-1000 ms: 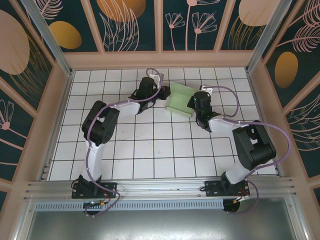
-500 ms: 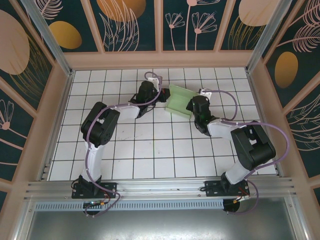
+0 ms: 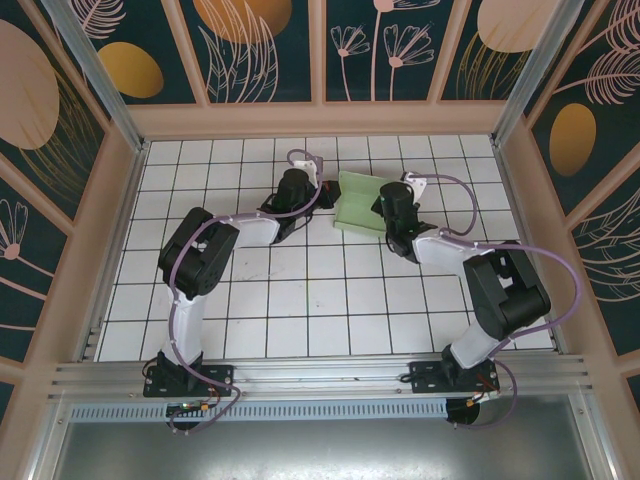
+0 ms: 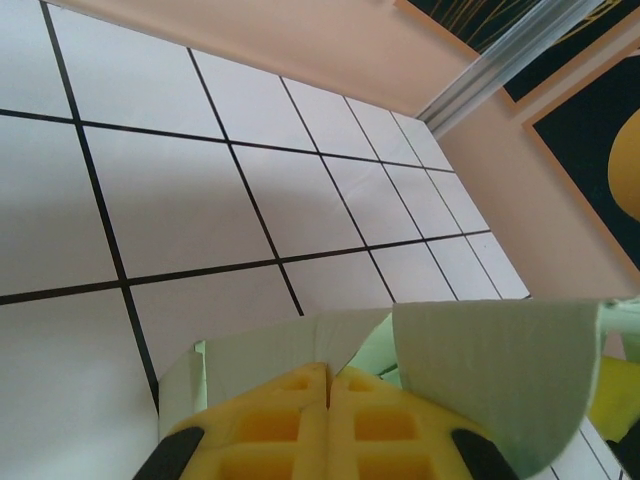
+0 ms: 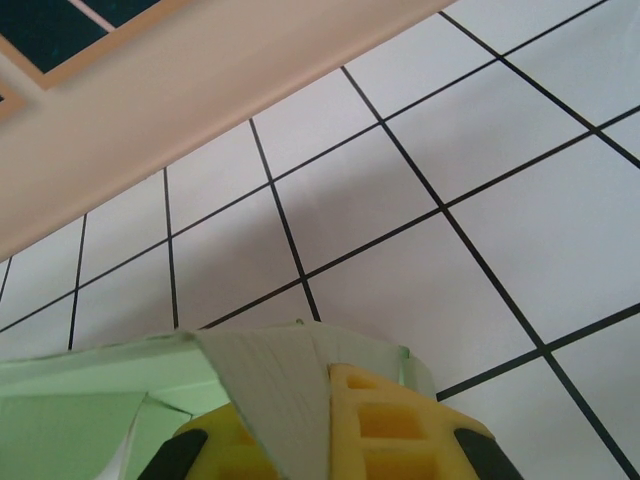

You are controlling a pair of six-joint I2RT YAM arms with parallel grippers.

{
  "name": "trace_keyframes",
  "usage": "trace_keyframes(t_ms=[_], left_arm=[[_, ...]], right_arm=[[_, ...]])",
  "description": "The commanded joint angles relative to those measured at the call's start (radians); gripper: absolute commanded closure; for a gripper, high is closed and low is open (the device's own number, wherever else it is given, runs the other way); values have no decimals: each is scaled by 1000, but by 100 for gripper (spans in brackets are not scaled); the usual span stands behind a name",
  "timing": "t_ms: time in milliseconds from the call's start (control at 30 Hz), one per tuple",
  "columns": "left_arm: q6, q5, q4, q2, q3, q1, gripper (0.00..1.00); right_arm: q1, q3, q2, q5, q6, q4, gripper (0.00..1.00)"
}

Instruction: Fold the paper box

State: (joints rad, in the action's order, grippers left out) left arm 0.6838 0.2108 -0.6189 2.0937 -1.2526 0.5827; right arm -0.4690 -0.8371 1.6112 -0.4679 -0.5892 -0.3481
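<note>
And there was the box (image 3: 358, 202), pale mint card, sitting at the far middle of the tiled table (image 3: 300, 290), a couple of tiles short of the pink back wall (image 3: 320, 118). It was partly formed: the side toward the arms stood up as a wall and a flatter panel lay behind it. On the box's left edge, the left gripper (image 3: 319, 190) came in low from the side, and the wrist view showed its yellow fingers (image 4: 270, 420) pressed together along a thin dark seam, with nothing visible in that seam. The card sat just past the tips, and one rounded flap curled up on the right side of that picture. Whether those tips actually touched the card, I couldn't tell. Over on the box's right edge, the right gripper (image 3: 382, 208) was tucked against the card. Its fingers (image 5: 395, 425) were closed too, and a pale flap ran down across the left one straight into the seam, so it looked pinched there. The two arms bent inward from their bases at the near edge, with the box between the grippers.
</note>
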Motion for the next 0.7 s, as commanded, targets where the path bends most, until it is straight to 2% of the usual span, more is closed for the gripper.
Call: trace_keyframes(t_ms=[0,400,667], left_arm=[[60,-60,11,-31,14,0,100],[162,-153,31,-26,8,37,100],[185,-146,-25,-35,57,40,100]], right_arm=[[-11,-34,15,-77,-83,25,100],[-31,52,-9,-30,-38,-121,100],[-38,124,-16,-11,-25,-220,100]])
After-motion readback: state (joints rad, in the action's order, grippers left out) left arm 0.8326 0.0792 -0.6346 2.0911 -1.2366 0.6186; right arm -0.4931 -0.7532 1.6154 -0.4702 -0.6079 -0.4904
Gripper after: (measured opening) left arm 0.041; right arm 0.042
